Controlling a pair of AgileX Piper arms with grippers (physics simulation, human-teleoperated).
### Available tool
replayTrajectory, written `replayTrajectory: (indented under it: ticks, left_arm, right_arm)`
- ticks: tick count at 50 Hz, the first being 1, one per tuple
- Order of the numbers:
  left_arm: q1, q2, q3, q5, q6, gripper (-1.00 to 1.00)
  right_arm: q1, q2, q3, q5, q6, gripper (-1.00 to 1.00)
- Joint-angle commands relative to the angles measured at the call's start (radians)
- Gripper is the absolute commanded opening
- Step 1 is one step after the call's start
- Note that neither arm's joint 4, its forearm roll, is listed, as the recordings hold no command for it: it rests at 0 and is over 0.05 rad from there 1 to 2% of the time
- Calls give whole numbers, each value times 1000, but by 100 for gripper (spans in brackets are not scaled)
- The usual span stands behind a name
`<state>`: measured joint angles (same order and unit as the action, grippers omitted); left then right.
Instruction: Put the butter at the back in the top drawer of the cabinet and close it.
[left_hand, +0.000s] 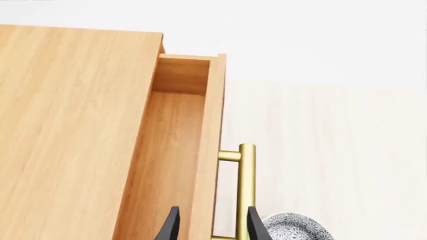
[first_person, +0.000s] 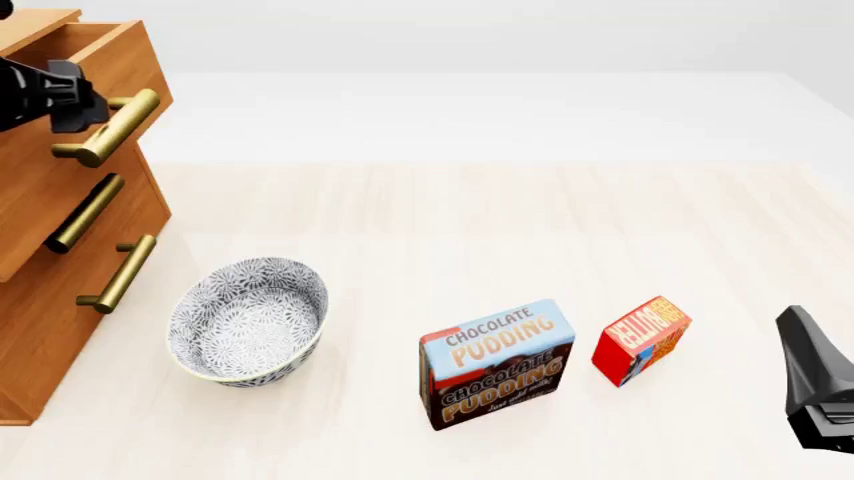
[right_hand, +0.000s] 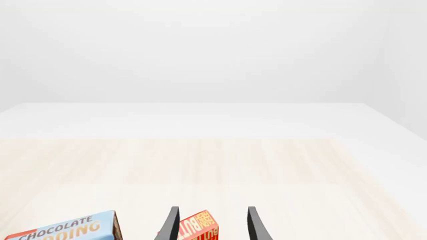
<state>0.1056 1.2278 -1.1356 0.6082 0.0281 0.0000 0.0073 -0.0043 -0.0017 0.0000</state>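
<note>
The cabinet stands at the table's left edge. Its top drawer is pulled partly out and nothing shows inside it. My left gripper is open at the drawer's front, one finger inside the drawer and the other just outside the brass handle; in the front view the left gripper sits right at that handle. The butter, a small red box, lies on the table at front right. My right gripper hovers to its right, open, with the butter showing between the fingers of the right gripper.
A blue-and-brown Chocolate Pudding box stands just left of the butter. A patterned grey bowl sits in front of the cabinet's two lower drawers, and its rim shows below the handle.
</note>
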Motion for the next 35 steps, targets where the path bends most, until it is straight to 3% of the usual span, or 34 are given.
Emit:
replayTrajectory:
  ticks: [1, 35]
  left_arm:
    - [-8, 3, 1, -4, 4, 100]
    - [-37, 14, 7, -14, 5, 100]
  right_arm:
    - [0, 0, 0, 0, 0, 100]
    - [0, 0, 0, 0, 0, 100]
